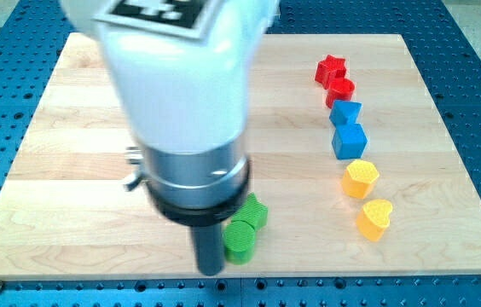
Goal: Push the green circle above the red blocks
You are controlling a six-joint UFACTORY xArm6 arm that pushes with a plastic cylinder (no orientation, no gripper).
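Note:
The green circle lies near the view's bottom edge of the wooden board, touching a second green block just above and to its right. Two red blocks sit at the view's upper right: a red star and a red round block touching it below. My tip is the lower end of the dark rod, right against the green circle's left side. The large white arm body hides the board's upper middle.
Down the right side run a blue block, a blue cube, a yellow block and a yellow heart. The wooden board rests on a blue perforated table.

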